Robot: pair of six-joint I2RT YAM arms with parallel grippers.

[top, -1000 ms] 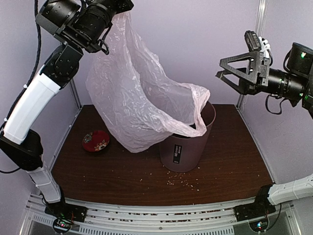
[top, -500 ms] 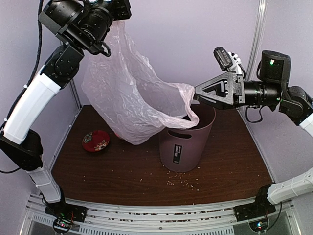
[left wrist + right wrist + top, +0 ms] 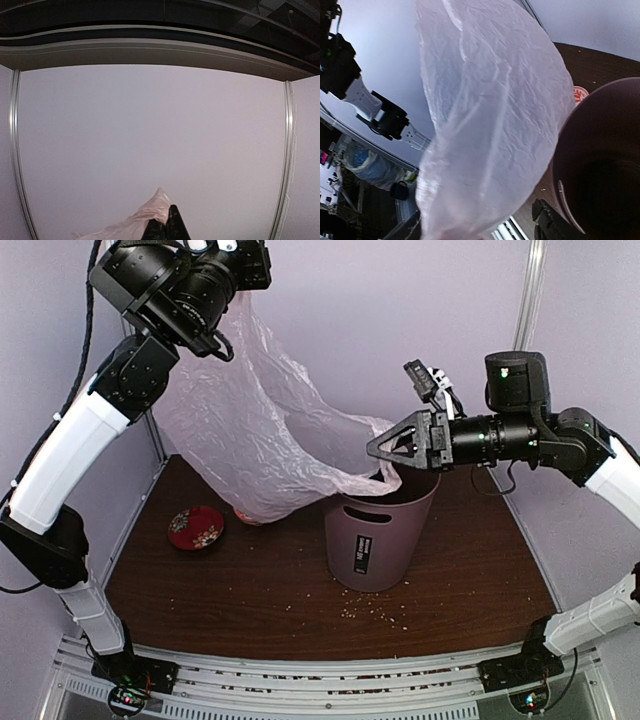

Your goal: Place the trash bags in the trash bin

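Observation:
The pale pinkish-white trash bag [image 3: 265, 430] hangs from my left gripper [image 3: 238, 290], which is raised high at the back left. In the left wrist view the gripper [image 3: 167, 222] is shut on a pinched corner of the bag [image 3: 150, 212]. The bag's lower edge drapes to the rim of the mauve-brown trash bin [image 3: 378, 540]. My right gripper [image 3: 388, 452] is open just above the bin's rim, at that edge. In the right wrist view the bag [image 3: 490, 115] fills the space between the spread fingers of the gripper [image 3: 480, 227], beside the bin [image 3: 600, 165].
A small red bowl [image 3: 196, 527] sits on the dark wooden table [image 3: 200, 590] left of the bin, clear of the bag. Crumbs [image 3: 375, 612] lie scattered in front of the bin. Purple walls close in the back and both sides.
My right arm has swung left and down from the right wall to the bag's edge over the bin. My left gripper has shifted the bag slightly left.

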